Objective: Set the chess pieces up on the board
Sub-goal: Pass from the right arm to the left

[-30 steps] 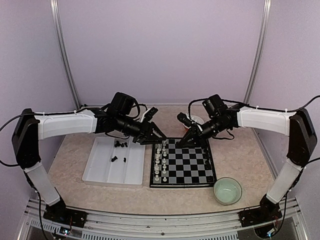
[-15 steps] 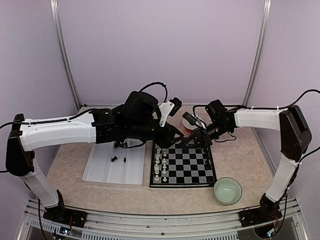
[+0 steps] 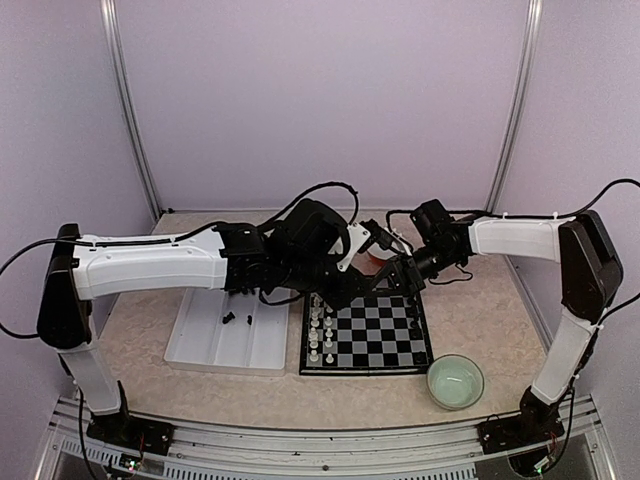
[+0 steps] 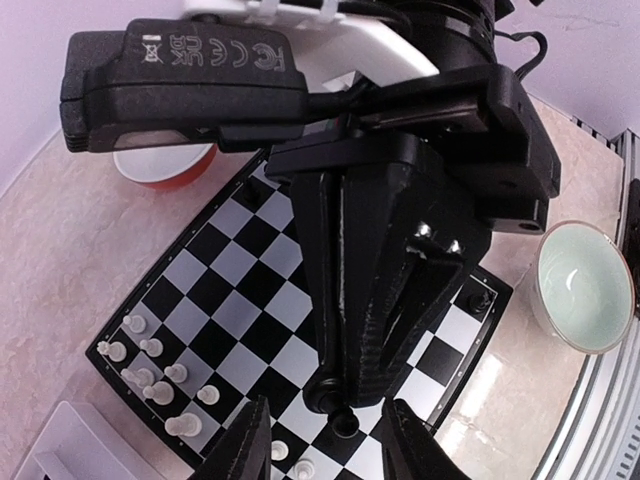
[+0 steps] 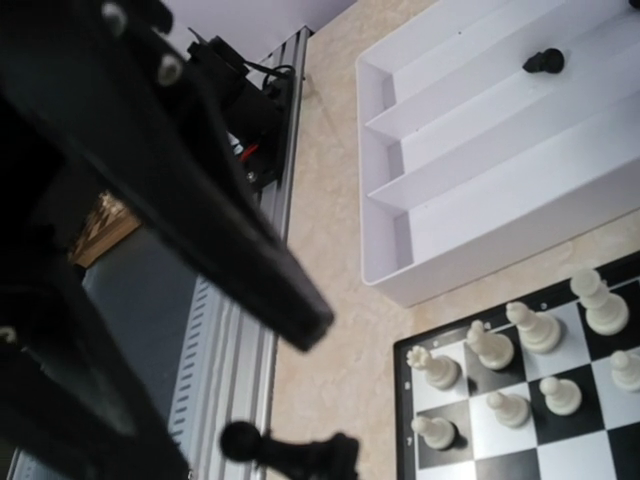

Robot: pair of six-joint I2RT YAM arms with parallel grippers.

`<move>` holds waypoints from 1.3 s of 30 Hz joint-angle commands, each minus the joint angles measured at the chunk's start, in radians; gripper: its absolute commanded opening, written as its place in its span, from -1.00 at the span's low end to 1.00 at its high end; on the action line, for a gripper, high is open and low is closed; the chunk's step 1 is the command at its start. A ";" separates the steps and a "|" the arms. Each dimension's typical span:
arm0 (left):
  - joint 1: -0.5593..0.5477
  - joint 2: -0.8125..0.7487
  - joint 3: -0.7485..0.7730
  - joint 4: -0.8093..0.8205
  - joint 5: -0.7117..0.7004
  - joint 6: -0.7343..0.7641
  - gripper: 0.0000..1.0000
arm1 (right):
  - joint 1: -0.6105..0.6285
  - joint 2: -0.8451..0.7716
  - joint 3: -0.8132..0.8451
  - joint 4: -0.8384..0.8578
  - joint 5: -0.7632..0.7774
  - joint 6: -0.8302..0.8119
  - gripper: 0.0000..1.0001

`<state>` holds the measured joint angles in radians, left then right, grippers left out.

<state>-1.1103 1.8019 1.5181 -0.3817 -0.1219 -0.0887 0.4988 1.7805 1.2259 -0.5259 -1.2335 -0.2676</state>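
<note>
2 arms over board (image 3: 385, 335): right end effector (image 4: 335, 390) grips piece (image 5: 290, 453), left end effector (image 4: 322, 447) part-open.

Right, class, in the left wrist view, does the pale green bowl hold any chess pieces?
No, the pale green bowl shows only its bare, glossy inside; nothing lies in it.
</note>
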 commanded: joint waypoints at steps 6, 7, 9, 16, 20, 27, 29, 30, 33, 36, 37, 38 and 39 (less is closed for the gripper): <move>-0.008 0.026 0.047 -0.066 -0.028 0.025 -0.45 | -0.006 0.013 0.011 -0.003 -0.031 0.004 -1.00; -0.010 0.030 0.051 -0.067 -0.029 0.026 -0.49 | -0.006 0.013 0.012 -0.003 -0.029 0.004 -1.00; -0.008 0.036 0.058 -0.068 -0.032 0.027 -0.55 | -0.006 0.009 0.009 -0.003 -0.027 0.002 -0.99; -0.008 0.058 0.079 -0.076 -0.033 0.031 -0.75 | -0.007 0.000 0.005 0.002 -0.024 0.004 -0.99; -0.009 0.067 0.086 -0.075 -0.045 0.031 -0.91 | -0.007 -0.001 0.003 0.001 -0.024 0.006 -0.97; -0.003 0.111 0.171 -0.093 -0.062 0.036 -1.00 | -0.099 -0.070 0.010 -0.105 0.122 -0.140 -0.36; 0.003 0.149 0.218 -0.112 -0.045 0.034 -1.00 | -0.174 -0.094 0.009 -0.155 0.158 -0.194 -0.31; 0.007 0.167 0.248 -0.124 -0.033 0.032 -1.00 | -0.218 -0.105 0.005 -0.179 0.165 -0.214 -0.30; 0.016 0.247 0.335 -0.169 -0.003 0.032 -1.00 | -0.362 -0.140 -0.015 -0.212 0.164 -0.256 -0.28; 0.020 0.327 0.413 -0.194 0.020 0.035 -1.00 | -0.482 -0.190 -0.057 -0.173 0.239 -0.242 -0.19; 0.021 0.345 0.433 -0.197 0.028 0.036 -1.00 | -0.523 -0.215 -0.079 -0.141 0.287 -0.229 -0.17; 0.023 0.368 0.453 -0.202 0.032 0.035 -1.00 | -0.548 -0.240 -0.110 -0.110 0.326 -0.219 -0.17; 0.026 0.386 0.474 -0.208 0.034 0.035 -1.00 | -0.570 -0.271 -0.143 -0.075 0.360 -0.211 -0.17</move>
<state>-1.0962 2.1117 1.9202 -0.5308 -0.1257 -0.0616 -0.0025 1.6096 1.1709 -0.6563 -1.0233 -0.4774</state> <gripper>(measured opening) 0.061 0.411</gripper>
